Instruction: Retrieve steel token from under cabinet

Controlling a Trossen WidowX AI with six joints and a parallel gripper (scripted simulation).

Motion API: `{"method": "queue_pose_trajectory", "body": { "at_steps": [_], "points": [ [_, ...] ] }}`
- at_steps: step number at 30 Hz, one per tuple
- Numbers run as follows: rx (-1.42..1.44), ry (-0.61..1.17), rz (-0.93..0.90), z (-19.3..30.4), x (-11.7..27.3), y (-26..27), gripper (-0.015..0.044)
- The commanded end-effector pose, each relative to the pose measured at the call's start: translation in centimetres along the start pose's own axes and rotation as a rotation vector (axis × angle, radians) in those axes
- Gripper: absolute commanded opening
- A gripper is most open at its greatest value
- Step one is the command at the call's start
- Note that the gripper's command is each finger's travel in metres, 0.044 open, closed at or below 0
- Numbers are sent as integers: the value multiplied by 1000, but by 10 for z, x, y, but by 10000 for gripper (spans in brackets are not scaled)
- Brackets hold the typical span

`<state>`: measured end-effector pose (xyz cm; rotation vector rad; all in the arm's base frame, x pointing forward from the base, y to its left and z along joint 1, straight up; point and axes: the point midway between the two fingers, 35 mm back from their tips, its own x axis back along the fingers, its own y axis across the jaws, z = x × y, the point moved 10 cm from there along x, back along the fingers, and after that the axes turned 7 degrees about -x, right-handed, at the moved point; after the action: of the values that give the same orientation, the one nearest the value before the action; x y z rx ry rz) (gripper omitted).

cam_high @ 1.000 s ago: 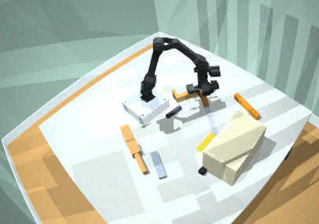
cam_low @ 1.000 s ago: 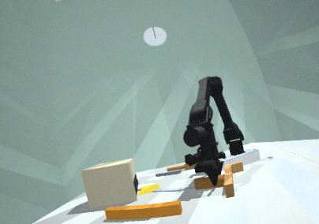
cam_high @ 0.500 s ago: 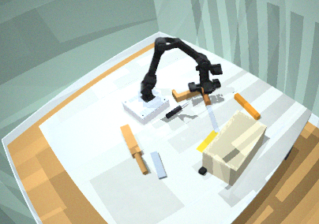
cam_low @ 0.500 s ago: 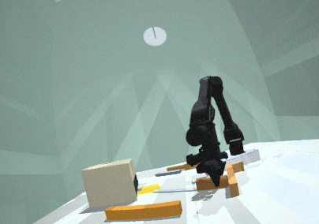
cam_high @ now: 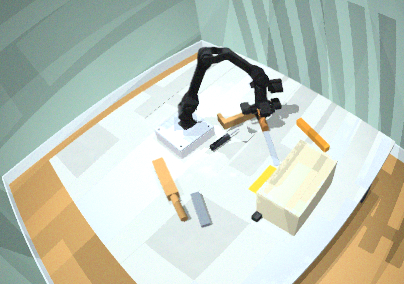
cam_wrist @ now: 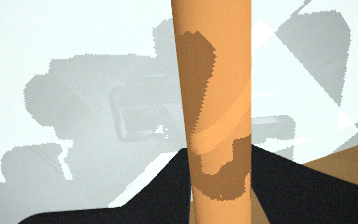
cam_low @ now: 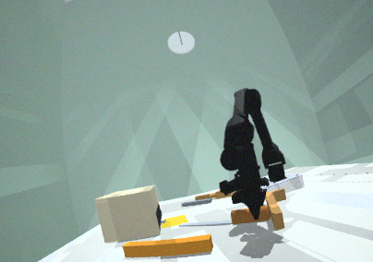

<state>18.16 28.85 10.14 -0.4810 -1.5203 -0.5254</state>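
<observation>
One orange handle (cam_high: 264, 124) (cam_low: 242, 216) (cam_wrist: 220, 100) clamped in the gripper (cam_high: 261, 115) (cam_low: 257, 218) (cam_wrist: 214, 152). Its thin pale blade (cam_high: 271, 147) (cam_low: 208, 224) runs from the gripper toward the cabinet (cam_high: 302, 185) (cam_low: 129, 214), which sits well apart from the fingers. Yellow marked area (cam_high: 263, 179) (cam_low: 174, 221) lies between gripper and cabinet, by the cabinet. Token: can't make it out, location relative to gripper unclear.

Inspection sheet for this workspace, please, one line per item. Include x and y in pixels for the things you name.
Surface: white table with grey patches; no spill seen.
Job's things: cream cabinet (cam_high: 315, 175) (cam_low: 126, 214); yellow marked area (cam_high: 262, 179) (cam_low: 175, 221) beside it; token not seen.
Clutter: orange bar (cam_high: 313, 134) (cam_low: 168, 246), grey bar (cam_high: 201, 209) (cam_low: 197, 202), black cube (cam_high: 257, 216), black-handled tool (cam_high: 220, 142).
Gripper (cam_high: 262, 114) (cam_low: 257, 217) (cam_wrist: 214, 152): shut on the orange-handled tool (cam_high: 270, 146) (cam_low: 205, 224) (cam_wrist: 220, 100).
Cables: nothing seen.
Surroundings: green walls, round wall clock (cam_low: 181, 42).
</observation>
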Motion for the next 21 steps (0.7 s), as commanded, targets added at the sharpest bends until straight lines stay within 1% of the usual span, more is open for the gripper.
{"method": "queue_pose_trajectory", "body": {
  "at_steps": [1,21],
  "points": [
    [2,1,-6,0,2,2,0],
    [2,-1,-6,-27,2,6,0]
  ]
}}
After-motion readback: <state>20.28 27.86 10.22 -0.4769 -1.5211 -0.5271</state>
